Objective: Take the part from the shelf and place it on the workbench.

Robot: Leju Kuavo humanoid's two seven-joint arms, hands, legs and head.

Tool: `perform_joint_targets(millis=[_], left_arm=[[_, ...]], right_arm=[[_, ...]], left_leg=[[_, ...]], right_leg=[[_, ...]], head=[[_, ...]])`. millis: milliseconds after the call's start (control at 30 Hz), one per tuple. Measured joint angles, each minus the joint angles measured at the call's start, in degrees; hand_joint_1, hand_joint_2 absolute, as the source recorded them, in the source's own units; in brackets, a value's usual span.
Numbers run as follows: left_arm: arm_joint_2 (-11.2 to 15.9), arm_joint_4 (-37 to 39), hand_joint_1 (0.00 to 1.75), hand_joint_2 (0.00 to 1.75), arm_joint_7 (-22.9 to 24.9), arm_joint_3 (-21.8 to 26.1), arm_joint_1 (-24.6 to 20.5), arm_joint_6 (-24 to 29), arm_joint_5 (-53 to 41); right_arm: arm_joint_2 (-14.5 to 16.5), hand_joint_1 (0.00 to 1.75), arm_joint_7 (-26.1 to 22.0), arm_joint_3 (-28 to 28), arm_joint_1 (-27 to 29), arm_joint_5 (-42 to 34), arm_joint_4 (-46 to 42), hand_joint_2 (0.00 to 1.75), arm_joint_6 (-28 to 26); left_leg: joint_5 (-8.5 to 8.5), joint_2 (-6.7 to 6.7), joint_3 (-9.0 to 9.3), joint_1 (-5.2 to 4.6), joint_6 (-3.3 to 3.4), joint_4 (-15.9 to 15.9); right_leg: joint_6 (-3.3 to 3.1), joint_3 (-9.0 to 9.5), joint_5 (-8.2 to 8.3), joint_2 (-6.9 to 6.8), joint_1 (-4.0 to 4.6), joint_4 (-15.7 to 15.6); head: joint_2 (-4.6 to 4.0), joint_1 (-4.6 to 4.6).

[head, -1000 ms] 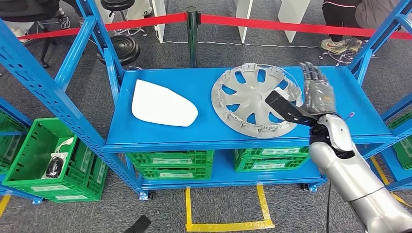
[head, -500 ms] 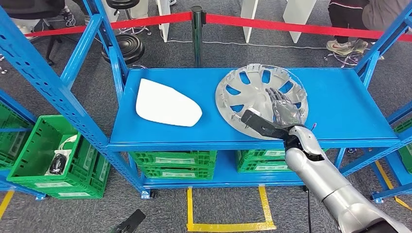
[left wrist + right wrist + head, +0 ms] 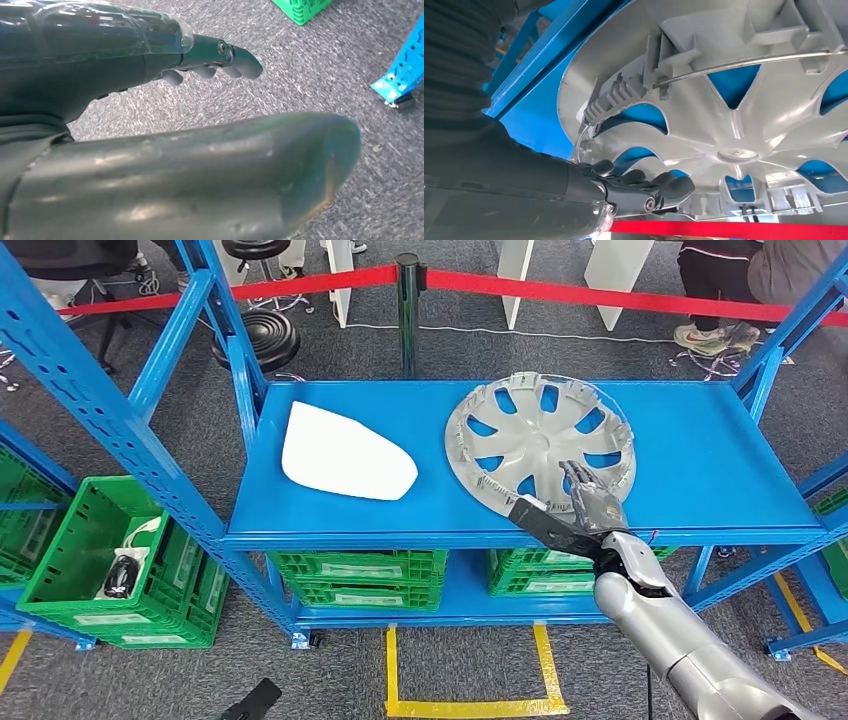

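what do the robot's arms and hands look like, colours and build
The right arm is a smooth silver metallic tube with a rounded dark joint at the wrist. The right hand is dark grey with segmented fingers and a flat black thumb. Close up, a grey ribbed cover sits behind it, and a clear glossy shell covers its back. The left hand matches: dark shell, thick grey thumb, grey fingertips.
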Motion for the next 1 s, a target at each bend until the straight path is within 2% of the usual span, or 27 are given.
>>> perform_joint_targets(millis=[300,667,800,1000], left_arm=[[1.1,0.1,0.00,0.00,-2.1,0.1,1.8,0.3,2.8],[1.0,0.3,0.00,0.00,-3.3,0.6,2.8,0.6,4.1],[1.0,0.4,0.00,0.00,-3.4,0.7,3.0,0.7,4.1],[1.0,0.4,0.00,0.00,-3.6,1.7,3.2,1.2,5.2]], right_arm=[[-2.8,0.00,0.0,-0.4,4.1,-0.9,0.4,1.75,0.1],[-5.2,0.00,-1.7,-3.5,8.9,-4.2,-2.3,1.75,-0.7],[-5.6,1.75,-1.7,-4.5,10.0,-4.5,-3.3,1.75,-0.6],[-7.6,1.75,-1.3,-7.3,13.0,-8.6,-6.3,1.75,-0.6]], left_leg=[[0.00,-0.67,0.35,0.03,0.01,0.0],[-0.03,-0.95,0.79,0.15,0.06,0.0],[-0.03,-0.81,0.90,0.15,0.10,0.0],[-0.12,-0.91,1.35,0.17,0.25,0.0]], right_leg=[[-0.05,0.49,-0.18,-0.59,-0.02,-0.2],[0.05,1.28,-0.26,-0.86,0.04,-0.7],[0.06,1.40,-0.22,-0.82,0.04,-0.7],[0.10,2.04,-0.27,-0.95,0.05,-1.0]], head=[[0.00,0.07],[0.00,0.18],[0.00,0.18],[0.00,0.21]])
